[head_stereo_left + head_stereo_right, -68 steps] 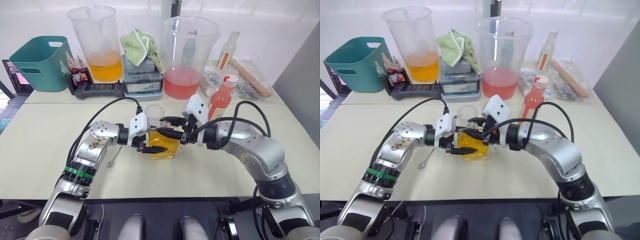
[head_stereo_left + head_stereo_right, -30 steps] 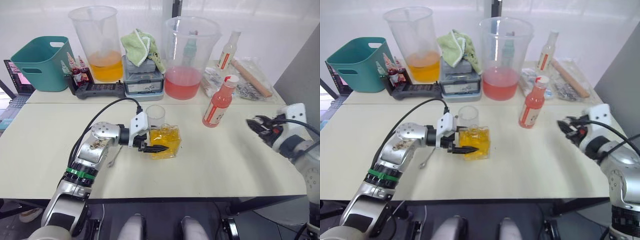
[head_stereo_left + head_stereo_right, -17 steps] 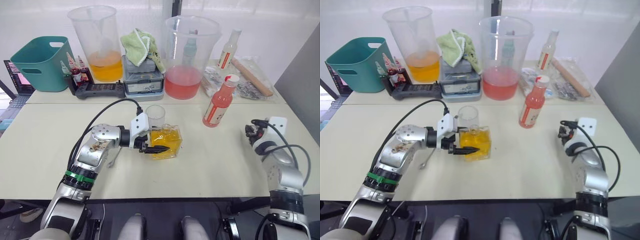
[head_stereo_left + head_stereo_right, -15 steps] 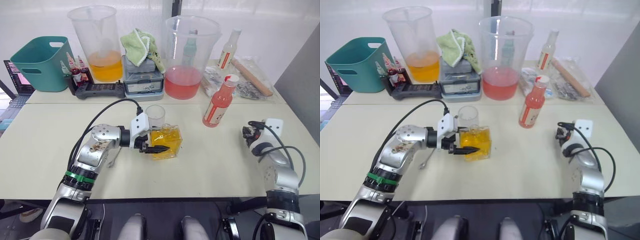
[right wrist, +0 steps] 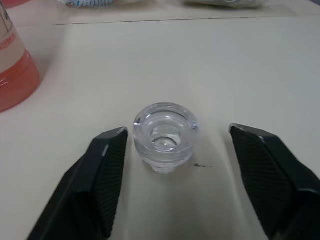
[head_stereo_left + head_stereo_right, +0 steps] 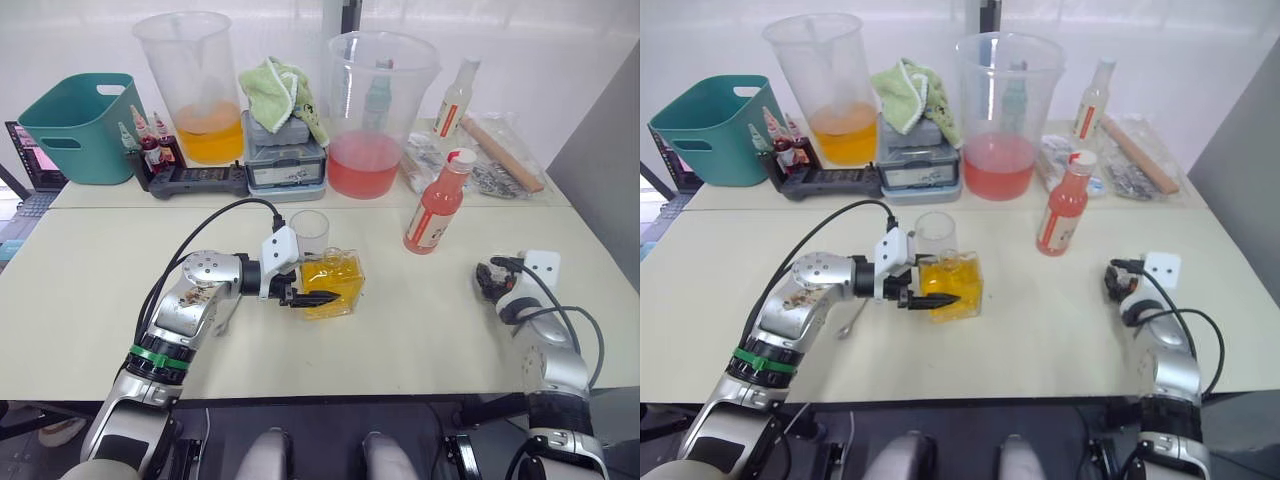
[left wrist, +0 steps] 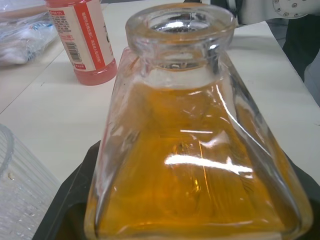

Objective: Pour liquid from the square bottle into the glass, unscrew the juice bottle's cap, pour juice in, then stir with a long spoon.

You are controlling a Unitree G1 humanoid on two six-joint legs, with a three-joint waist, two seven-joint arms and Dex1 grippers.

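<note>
Right arm has swung away from the square bottle point(image 6: 332, 283) out to the table's right edge; right gripper point(image 5: 180, 150) now sits low with its fingers spread wide apart around a small clear glass stopper point(image 5: 165, 135) standing on the table point(image 6: 420, 320), not touching it. Left gripper point(image 6: 305, 296) is clamped on the square bottle, mouth open, just in front of the glass point(image 6: 310, 231). Step in hand, I'd say: stopper parked, first pour not yet begun. Next move calls for lifting and tipping the bottle over the glass rim. Juice bottle point(image 6: 437, 204) stands capped to the right; white label with red print and a barcode, text unreadable.
</note>
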